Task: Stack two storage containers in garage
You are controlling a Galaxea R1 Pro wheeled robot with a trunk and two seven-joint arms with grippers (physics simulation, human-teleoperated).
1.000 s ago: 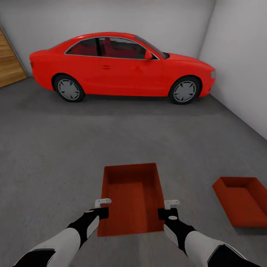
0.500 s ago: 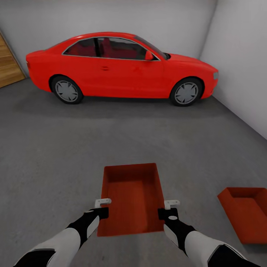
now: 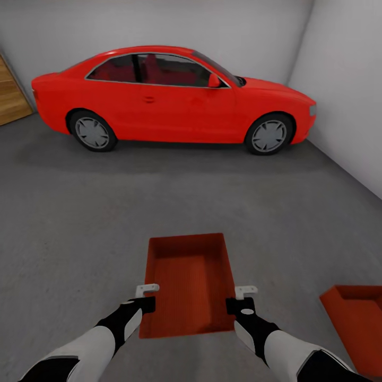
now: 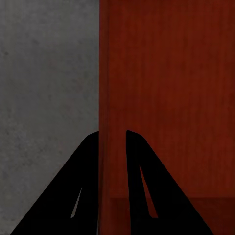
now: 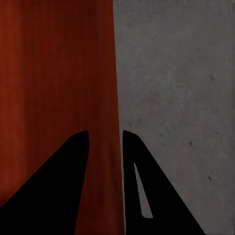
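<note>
between the two arms, low in the head view, an orange-red storage container [image 3: 188,284] is being carried above the dark grey floor [image 3: 79,228]. the left gripper [image 3: 147,297] is pinching its left wall, one finger [image 4: 88,161] outside and one inside; the right gripper [image 3: 241,298] is clamping the right wall likewise. the second container [image 3: 355,318] is sitting on the floor to the right, well apart. beyond them a red car [image 3: 175,98] is standing by the white walls [image 3: 345,79].
</note>
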